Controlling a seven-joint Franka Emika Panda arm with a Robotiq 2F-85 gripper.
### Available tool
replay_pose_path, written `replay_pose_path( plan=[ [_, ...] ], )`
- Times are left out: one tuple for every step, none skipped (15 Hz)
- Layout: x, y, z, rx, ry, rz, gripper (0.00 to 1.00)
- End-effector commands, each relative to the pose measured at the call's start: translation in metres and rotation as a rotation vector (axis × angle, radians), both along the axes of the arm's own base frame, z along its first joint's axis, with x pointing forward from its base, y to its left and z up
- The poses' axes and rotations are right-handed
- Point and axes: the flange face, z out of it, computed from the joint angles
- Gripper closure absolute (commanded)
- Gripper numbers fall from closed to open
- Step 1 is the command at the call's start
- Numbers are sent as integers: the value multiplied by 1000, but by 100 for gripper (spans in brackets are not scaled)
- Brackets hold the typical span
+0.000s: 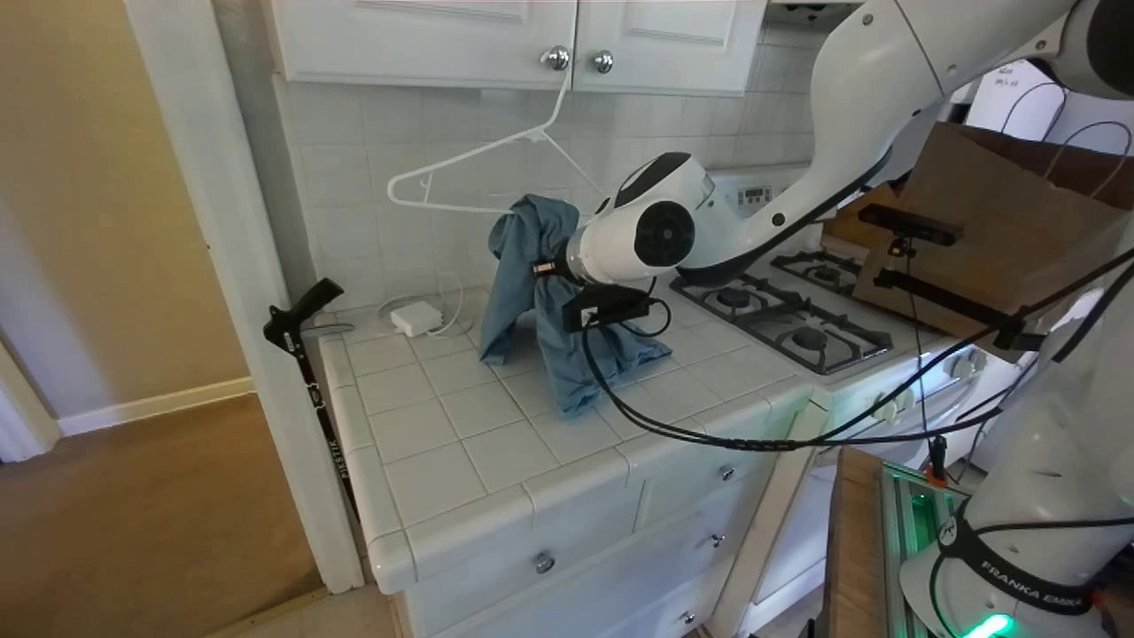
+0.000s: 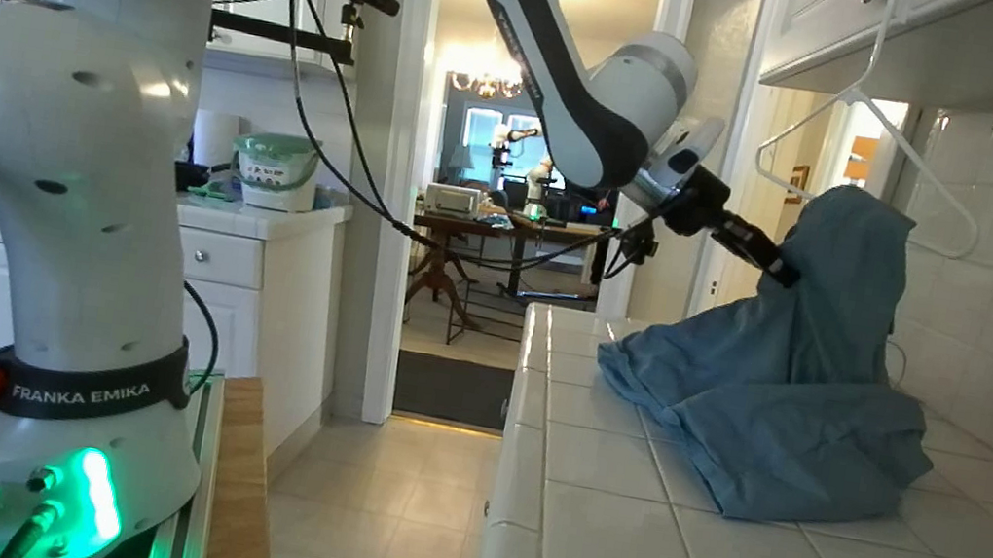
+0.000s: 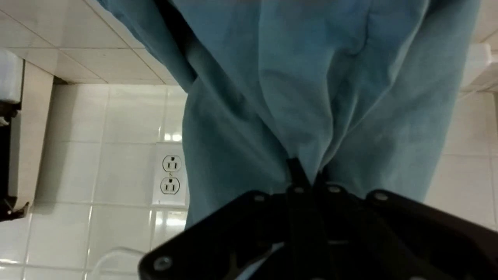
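Blue cloth (image 2: 818, 367): is rising in creases to a rounded peak over the white tiled counter (image 2: 614, 543); its lower folds are lying spread across the tiles, in front of the tiled wall (image 3: 128, 120).
Gripper (image 3: 309, 169): is standing almost completely closed and pinching a gathered fold of the blue cloth between its two black fingers (image 3: 298, 177); the grip is sitting below the cloth's peak, clear of the tiled counter.
White hanger (image 1: 536, 135): is hanging by its hook from a cupboard knob (image 1: 556, 58); in both exterior views the top of the blue cloth is hiding part of its lower bar, so whether the two are touching, one cannot tell.
Cupboards (image 1: 425, 40): are running white and panelled above the tiled counter.
Wall outlet (image 3: 170, 175): is showing just beside the edge of the blue cloth in the wrist view.
Small white box (image 1: 416, 317): is resting on the tiled counter near the tiled wall.
Gas burners (image 1: 808, 338): are lying beside the tiled counter under black grates, with the robot arm (image 1: 846, 124) arching over them.
Paper bag (image 1: 1010, 199): is sitting tilted near the gas burners.
Reaching tool (image 1: 288, 328): is leaning at the end of the tiled counter, its black handle uppermost.
Green-lidded tub (image 2: 274, 172): is standing on a separate counter (image 2: 288, 226) across the floor, in an exterior view.
Robot base (image 2: 133, 471): is glowing green low on its side.
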Motion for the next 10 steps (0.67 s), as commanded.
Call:
replay_pose_path(
  plan=[
    [-15,15,36,0,-72,22,99],
    [-16,17,44,-3,-89,27,99],
    [-16,20,52,-4,-103,32,99],
    [-17,21,60,-6,-116,33,99],
    [-17,23,67,-9,-130,37,99],
    [-18,24,73,-10,-142,41,99],
    [-19,25,80,-15,-156,40,99],
    [-20,26,86,-17,-167,40,99],
    [-21,26,92,-23,-177,42,99],
    [-22,27,99,-23,-186,40,99]
  ],
)
